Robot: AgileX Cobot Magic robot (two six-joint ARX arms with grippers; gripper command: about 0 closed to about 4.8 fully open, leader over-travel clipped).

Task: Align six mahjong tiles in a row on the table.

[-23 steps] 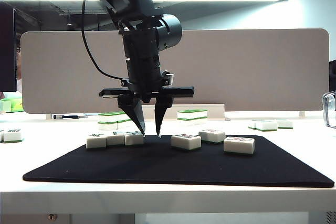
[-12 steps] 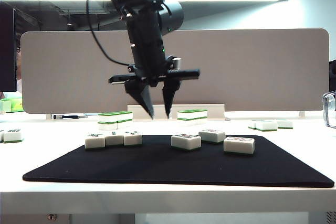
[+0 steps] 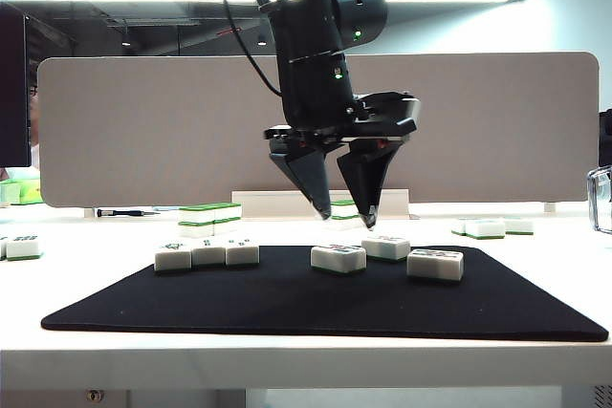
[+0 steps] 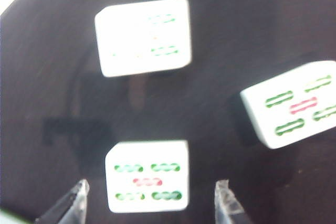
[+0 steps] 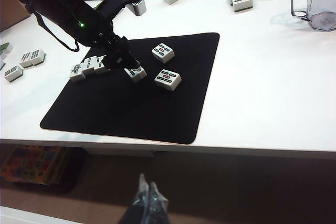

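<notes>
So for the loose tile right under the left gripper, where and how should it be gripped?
Probably from straight above, closing on its two side edges. The tile lies flat, face up on the black mat, standing clear of the other tiles. The left gripper, open, is still above it, a fingertip lined up over either side.

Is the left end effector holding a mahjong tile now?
No. The left end effector hangs open above the tile, nothing between its fingers.

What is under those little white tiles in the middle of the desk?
A flat black rectangular mat lies under the six white mahjong tiles, itself on the white table. The open left gripper hovers above them; the right gripper stays off the table. What the mat covers is hidden.
</notes>
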